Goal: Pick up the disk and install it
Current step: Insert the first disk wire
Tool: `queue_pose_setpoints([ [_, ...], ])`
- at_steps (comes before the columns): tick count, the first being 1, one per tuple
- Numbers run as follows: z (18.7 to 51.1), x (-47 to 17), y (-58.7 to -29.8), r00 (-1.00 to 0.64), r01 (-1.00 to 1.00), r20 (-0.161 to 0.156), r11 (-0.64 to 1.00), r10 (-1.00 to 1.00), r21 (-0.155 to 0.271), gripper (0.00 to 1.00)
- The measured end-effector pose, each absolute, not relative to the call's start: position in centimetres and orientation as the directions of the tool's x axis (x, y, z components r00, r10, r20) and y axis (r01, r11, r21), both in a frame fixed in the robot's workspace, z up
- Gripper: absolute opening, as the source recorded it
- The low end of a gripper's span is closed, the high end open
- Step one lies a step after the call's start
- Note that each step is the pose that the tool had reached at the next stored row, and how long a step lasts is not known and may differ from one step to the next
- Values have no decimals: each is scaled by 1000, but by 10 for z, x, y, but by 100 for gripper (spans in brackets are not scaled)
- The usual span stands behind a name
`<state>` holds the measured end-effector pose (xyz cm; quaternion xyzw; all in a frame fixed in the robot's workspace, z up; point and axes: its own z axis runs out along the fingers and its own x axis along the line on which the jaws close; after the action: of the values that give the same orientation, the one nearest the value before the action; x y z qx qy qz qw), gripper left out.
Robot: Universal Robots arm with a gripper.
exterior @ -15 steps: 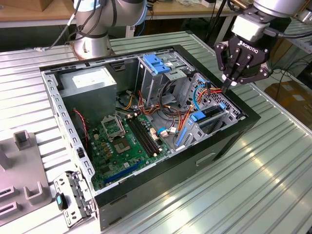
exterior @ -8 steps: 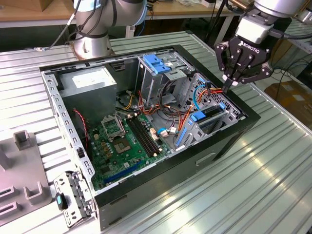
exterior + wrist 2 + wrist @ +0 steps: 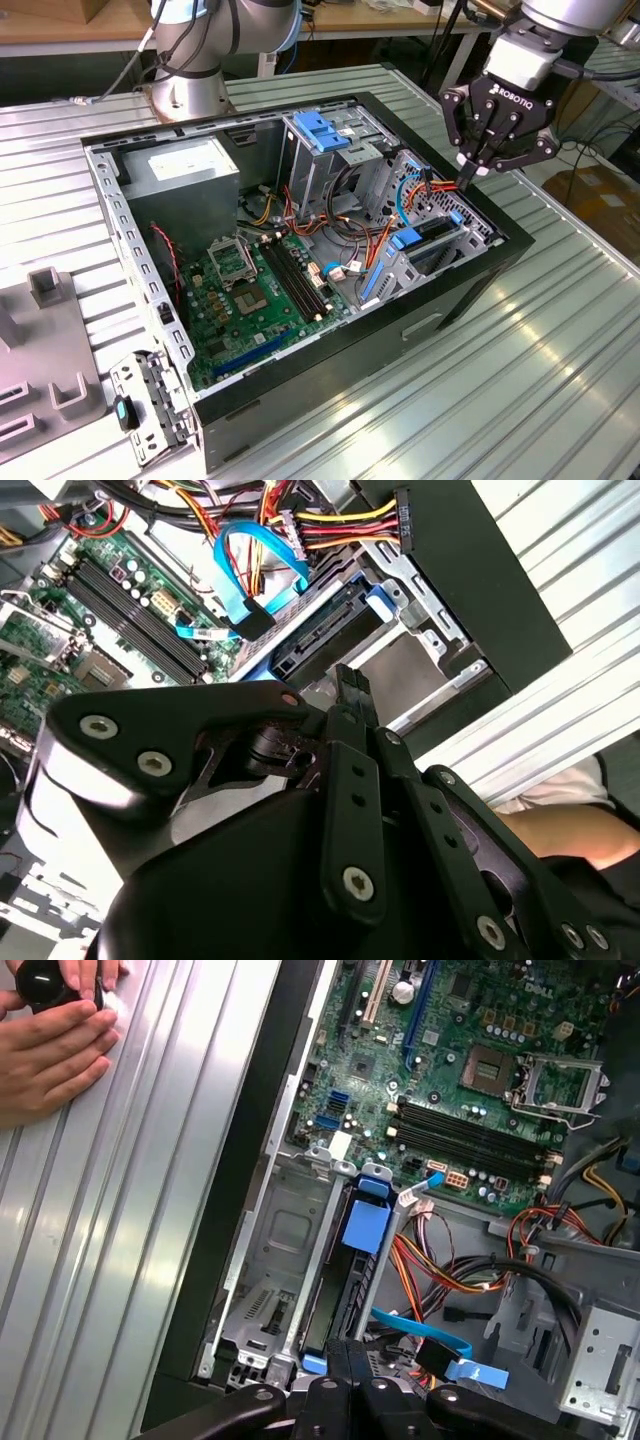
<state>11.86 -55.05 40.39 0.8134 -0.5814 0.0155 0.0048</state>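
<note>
End effector (image 3: 467, 180): fingers pressed together, nothing held, tips in the air above the case, clear of the disk (image 3: 325, 645). The disk sits in the bay at the case (image 3: 300, 400) wall. Judged risk: nearby cables (image 3: 340, 522) could snag the fingers. The first wrist view adds a hand (image 3: 55, 1045) on the surface (image 3: 150, 1210).

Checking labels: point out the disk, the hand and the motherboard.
disk (image 3: 328, 635), second wrist view, its connector end in the bay.
hand (image 3: 468, 178), exterior view, midway between its fingertips.
motherboard (image 3: 240, 308), exterior view, bare green board.
</note>
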Motion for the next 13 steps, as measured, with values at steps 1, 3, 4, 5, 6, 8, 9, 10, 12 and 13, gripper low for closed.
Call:
queue_pose_setpoints([
  [1,404,119,-550,339,-941,31,-339,-940,-10,11],
  [3,404,119,-550,372,-928,31,-373,-928,-10,11],
  [4,404,119,-550,390,-921,31,-390,-920,-10,11],
  [5,403,120,-551,406,-914,31,-406,-913,-10,11],
  [6,403,121,-550,411,-911,31,-412,-911,-10,11],
  [8,403,127,-550,418,-908,31,-419,-908,-10,11],
  [9,403,129,-550,420,-907,31,-420,-907,-10,11],
  [10,403,131,-550,421,-907,31,-421,-907,-10,11],
  [12,402,136,-550,424,-905,31,-425,-905,-10,11],
  [13,402,137,-550,424,-905,31,-425,-905,-10,11],
])
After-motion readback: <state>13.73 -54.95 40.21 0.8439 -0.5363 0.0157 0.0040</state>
